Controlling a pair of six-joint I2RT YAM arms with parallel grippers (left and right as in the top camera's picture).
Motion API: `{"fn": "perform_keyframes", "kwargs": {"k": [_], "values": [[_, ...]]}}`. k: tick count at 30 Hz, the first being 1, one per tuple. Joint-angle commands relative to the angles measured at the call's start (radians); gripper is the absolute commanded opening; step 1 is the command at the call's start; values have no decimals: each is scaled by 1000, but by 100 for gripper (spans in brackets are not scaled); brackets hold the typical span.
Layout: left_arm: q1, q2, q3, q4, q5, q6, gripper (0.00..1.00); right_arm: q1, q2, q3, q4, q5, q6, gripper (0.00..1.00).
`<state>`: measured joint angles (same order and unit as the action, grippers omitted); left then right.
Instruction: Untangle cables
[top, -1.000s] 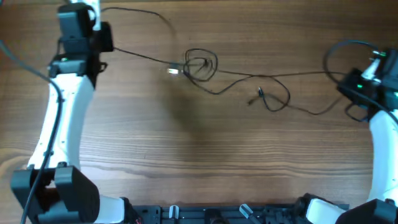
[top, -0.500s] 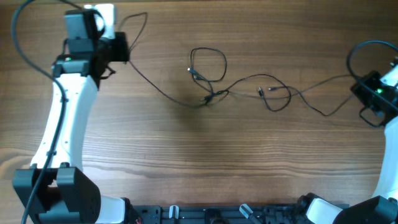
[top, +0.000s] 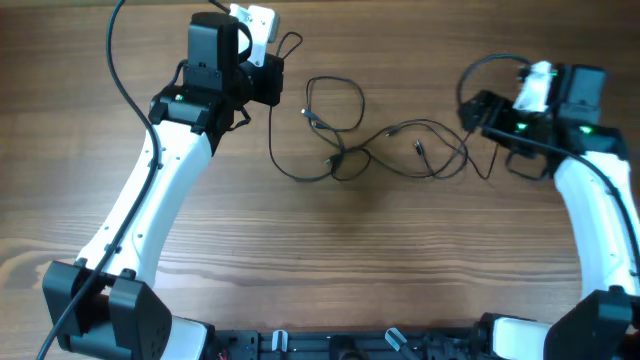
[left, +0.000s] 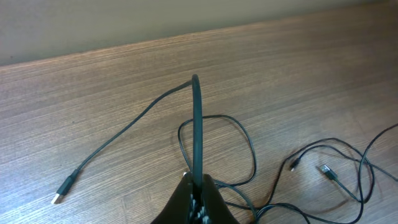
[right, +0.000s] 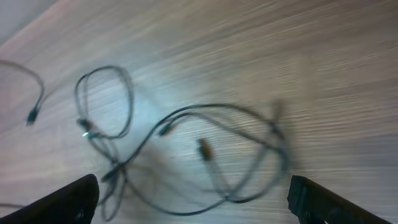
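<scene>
Thin black cables (top: 345, 158) lie in a loose tangle mid-table, with a loop (top: 335, 103) at the back and small plugs near the knot. My left gripper (top: 268, 80) stands at the tangle's left end, shut on one cable strand. In the left wrist view that strand (left: 196, 124) rises from the shut gripper (left: 198, 184), bends and runs down to a plug (left: 64, 190) on the wood. My right gripper (top: 478, 112) hovers at the tangle's right end, open. In the blurred right wrist view the cables (right: 186, 124) lie on the table beyond the wide-open gripper (right: 196, 200), untouched.
The wooden table (top: 330, 260) carries only the cables. Thicker black wires (top: 120, 60) run to the left arm, and another such wire (top: 480, 70) curls by the right arm. The arm bases stand at the front corners.
Both arms have swung inward toward the tangle. The left one brought its cable end along. The right gripper has opened and let its cable end go, and the cables now lie slack.
</scene>
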<state>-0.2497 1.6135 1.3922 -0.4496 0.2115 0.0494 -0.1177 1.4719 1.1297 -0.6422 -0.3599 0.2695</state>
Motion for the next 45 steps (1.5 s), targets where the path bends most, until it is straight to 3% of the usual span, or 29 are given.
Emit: {"fn": "perform_keyframes", "kwargs": {"k": [1,4,10,15,18,21,24,30,37,41,43,44,45], "values": [[-4,-10,4,13,20,-13,4,159,11,-35,46,-29,98,100],[-4,-10,4,16,24,-13,4,329,11,-72,92,83,89,100],[-3,-10,4,20,69,-2,4,579,15,-171,164,435,425,98],[-1,-10,3,18,69,23,4,594,78,-175,-74,873,467,100],[-1,-10,3,19,69,25,4,594,77,-172,-53,828,430,100],[-1,-10,3,19,69,25,4,594,77,-172,112,549,351,100],[-1,-10,3,12,69,24,4,594,96,-172,165,455,525,99],[-1,-10,3,0,69,25,4,676,228,-172,241,428,656,92],[-1,-10,3,-13,69,25,4,714,266,-173,251,456,756,70],[-1,-10,3,-18,69,25,4,715,305,-173,265,442,780,68],[-1,-10,3,-18,69,25,4,715,305,-173,282,439,780,38],[-1,-10,3,-18,69,25,4,715,305,-173,288,421,780,4],[-1,-10,3,-19,69,25,4,715,305,-172,297,391,776,4]]}}
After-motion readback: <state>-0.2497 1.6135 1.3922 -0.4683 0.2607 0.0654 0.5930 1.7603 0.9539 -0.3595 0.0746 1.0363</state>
